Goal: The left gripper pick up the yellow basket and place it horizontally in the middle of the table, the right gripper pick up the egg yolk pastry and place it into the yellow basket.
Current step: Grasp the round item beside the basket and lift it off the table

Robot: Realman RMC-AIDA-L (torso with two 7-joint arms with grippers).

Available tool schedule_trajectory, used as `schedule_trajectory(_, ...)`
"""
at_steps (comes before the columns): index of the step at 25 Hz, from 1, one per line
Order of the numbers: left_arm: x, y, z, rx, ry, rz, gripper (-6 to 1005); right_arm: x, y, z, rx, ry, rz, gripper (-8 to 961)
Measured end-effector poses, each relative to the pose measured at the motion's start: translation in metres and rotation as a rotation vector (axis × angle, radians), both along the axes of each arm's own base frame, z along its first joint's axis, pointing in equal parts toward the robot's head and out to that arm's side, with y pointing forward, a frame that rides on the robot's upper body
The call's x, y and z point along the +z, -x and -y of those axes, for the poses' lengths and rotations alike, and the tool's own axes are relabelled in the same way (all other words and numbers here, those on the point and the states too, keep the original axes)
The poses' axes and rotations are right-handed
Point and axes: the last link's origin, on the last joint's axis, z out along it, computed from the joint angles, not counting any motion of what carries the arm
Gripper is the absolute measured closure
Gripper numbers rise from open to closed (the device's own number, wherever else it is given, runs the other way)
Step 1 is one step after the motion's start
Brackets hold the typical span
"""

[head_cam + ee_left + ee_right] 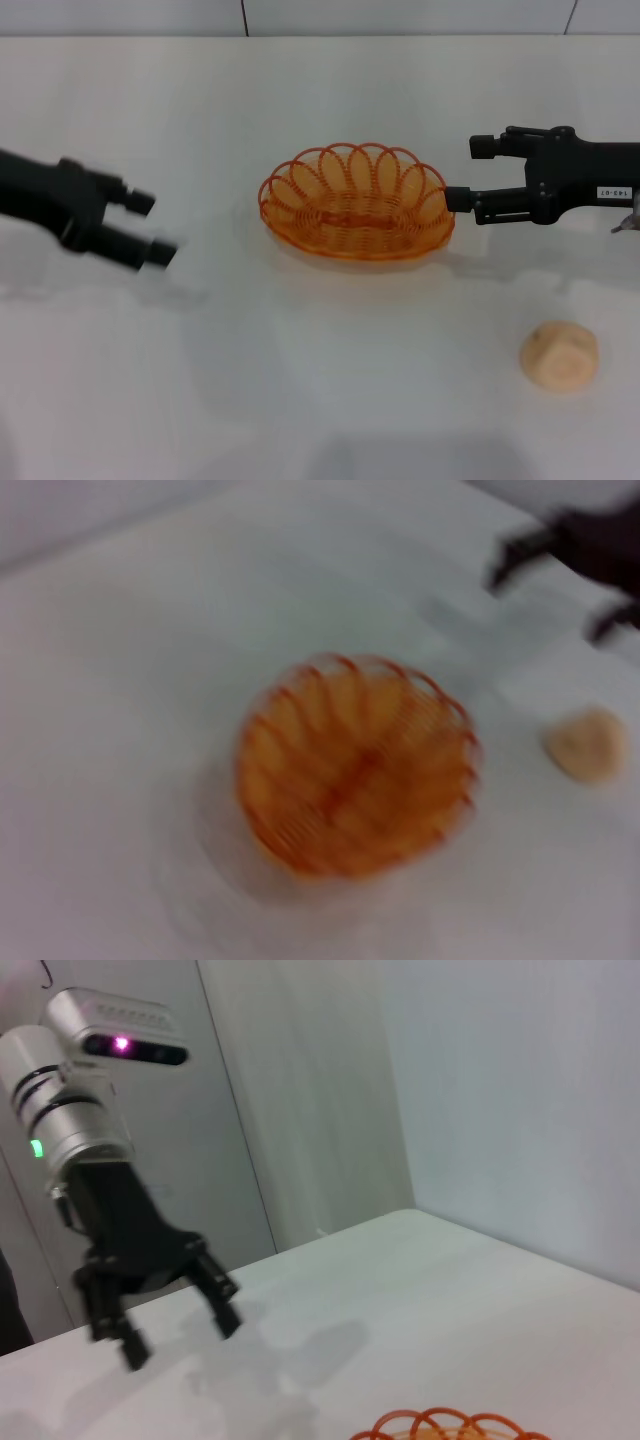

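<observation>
Now: soft pastry near, stiff basket mid-table

Nearest, the pastry sits on the table; likely soft and crumbly, so pinch its sides gently. Beyond, the basket looks light and stiff. Right gripper, jaws apart, is clear of its rim; left gripper hangs spread, empty.

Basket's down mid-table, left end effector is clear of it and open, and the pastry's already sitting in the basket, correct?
Not quite. The egg yolk pastry lies on the table, outside the yellow basket, near the robot's right; the head view shows it. The rest holds: the left end effector is open and clear of the basket.
</observation>
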Motion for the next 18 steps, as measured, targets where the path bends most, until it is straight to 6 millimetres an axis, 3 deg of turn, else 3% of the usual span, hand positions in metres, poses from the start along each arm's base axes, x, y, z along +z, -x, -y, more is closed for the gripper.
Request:
schedule_trajectory(6,-0.001,0.005,0.013,-0.040,0.091,-0.069,114,0.002,-0.001,-0.002,-0.033,0.023,0.033,85)
schedule_trajectory(8,-0.003,0.006,0.016,-0.048,0.109,-0.072,114,0.009,-0.003,0.000,-0.071,0.043,0.132,85)
schedule_trajectory(18,-0.010,0.004,0.019,-0.050,0.127,-0.063,114,0.036,-0.003,0.014,-0.167,0.128,0.309,85)
